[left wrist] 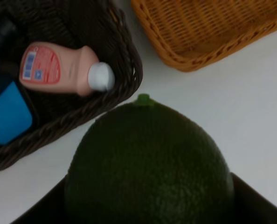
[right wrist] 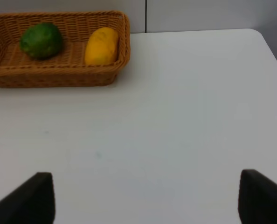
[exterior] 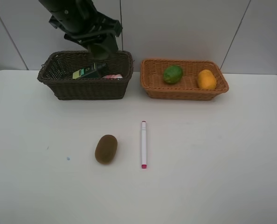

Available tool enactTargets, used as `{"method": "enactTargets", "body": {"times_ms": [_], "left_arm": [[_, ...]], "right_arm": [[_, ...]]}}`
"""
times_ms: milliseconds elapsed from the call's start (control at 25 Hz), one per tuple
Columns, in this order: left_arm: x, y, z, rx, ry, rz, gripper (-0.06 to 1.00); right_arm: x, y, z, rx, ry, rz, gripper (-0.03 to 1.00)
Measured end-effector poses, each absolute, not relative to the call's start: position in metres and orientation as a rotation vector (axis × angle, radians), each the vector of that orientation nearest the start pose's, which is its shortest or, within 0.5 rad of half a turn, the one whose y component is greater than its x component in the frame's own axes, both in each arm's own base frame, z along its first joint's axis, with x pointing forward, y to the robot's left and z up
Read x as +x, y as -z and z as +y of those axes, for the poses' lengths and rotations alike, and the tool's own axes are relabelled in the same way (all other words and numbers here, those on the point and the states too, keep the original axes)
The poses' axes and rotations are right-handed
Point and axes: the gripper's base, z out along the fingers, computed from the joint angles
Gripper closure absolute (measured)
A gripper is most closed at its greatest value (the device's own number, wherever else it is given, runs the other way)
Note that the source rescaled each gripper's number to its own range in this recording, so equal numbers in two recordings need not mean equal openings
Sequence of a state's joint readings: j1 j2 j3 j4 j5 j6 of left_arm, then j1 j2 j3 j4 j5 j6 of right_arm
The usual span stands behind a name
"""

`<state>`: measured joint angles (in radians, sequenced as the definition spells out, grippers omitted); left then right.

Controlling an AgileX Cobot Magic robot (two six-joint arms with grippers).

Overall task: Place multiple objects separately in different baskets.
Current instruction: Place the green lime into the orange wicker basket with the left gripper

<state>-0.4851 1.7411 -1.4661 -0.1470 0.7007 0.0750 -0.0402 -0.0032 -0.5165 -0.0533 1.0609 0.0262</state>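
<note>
Your left pincer [exterior: 100, 50] grips a dark green round fruit [left wrist: 148, 163] by the dark brown wicker basket's [exterior: 82, 88] corner; your right pincer [right wrist: 148, 200] gapes empty. The brown kiwi [exterior: 106, 149] and white-pink marker [exterior: 143, 144] lie unsorted at the tabletop's [exterior: 222, 163] middle.

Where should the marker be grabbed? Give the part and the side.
Grip the marker at mid-barrel, coming straight down. It lies flat on the table, long and thin, with free space along both long sides, so close across its narrow width.
</note>
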Motion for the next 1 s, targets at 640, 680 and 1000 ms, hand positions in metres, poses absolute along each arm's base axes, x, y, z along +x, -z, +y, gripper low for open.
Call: {"method": "enactTargets", "body": {"times_ms": [640,680,1000], "left_arm": [[0.421,-0.288,-0.232,0.68,0.327,2.189,0.3],[0.426,-0.285,-0.235,0.691,0.323,2.188,0.3],[0.46,-0.247,-0.264,0.771,0.315,2.177,0.3]], "right_arm": [[-0.008,-0.282,-0.004,0.07,0.072,2.023,-0.01],[-0.008,-0.282,-0.004,0.07,0.072,2.023,-0.01],[-0.008,-0.282,-0.004,0.07,0.072,2.023,-0.01]]}}
